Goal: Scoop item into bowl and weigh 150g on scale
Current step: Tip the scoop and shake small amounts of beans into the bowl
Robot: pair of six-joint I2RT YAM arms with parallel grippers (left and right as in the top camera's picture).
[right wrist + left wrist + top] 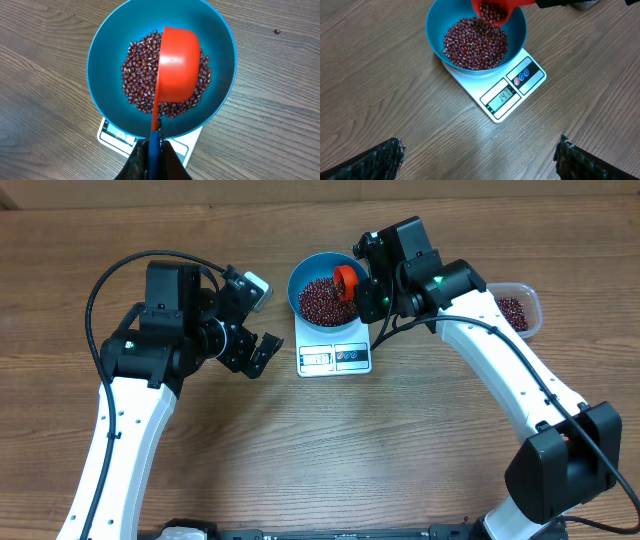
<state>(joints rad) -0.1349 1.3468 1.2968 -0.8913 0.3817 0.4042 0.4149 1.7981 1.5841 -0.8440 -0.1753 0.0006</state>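
The blue bowl stands on the white scale and holds a heap of dark red-brown beans. My right gripper is shut on the handle of a red scoop, tilted over the bowl's right side. From the right wrist, the scoop's back covers part of the beans, and the gripper pinches the handle. The left wrist view shows beans inside the scoop's mouth above the bowl. My left gripper hangs open and holds nothing, left of the scale.
A clear plastic tub with more beans sits at the right, behind my right arm. One stray bean lies on the wooden table beyond the bowl. The scale's display is lit and faces the table's front.
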